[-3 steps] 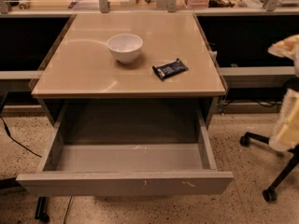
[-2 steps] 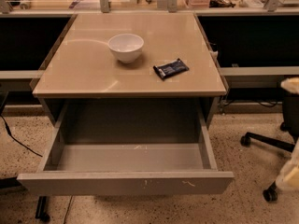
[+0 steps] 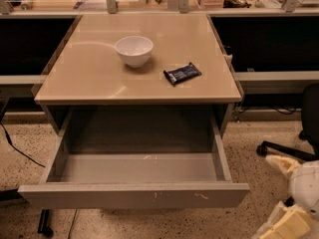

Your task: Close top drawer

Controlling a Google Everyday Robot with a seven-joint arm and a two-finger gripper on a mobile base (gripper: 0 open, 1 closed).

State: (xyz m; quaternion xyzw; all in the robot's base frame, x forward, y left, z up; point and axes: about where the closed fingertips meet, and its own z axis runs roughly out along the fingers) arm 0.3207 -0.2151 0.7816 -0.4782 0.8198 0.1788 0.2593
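The top drawer is a wide grey metal drawer under the beige tabletop. It is pulled far out toward me and nothing lies inside it. Its flat front has small white scuffs at centre and right. My gripper, cream-coloured, is at the lower right corner of the camera view. It is at about tabletop height, to the right of the drawer's front right corner and apart from it.
A white bowl and a dark snack packet lie on the tabletop. A black office chair base stands on the speckled floor right of the drawer, close to my gripper. A black cable runs along the floor at the left.
My gripper has dropped from the middle of the right edge to the lower right corner. The drawer, bowl and packet have not moved.
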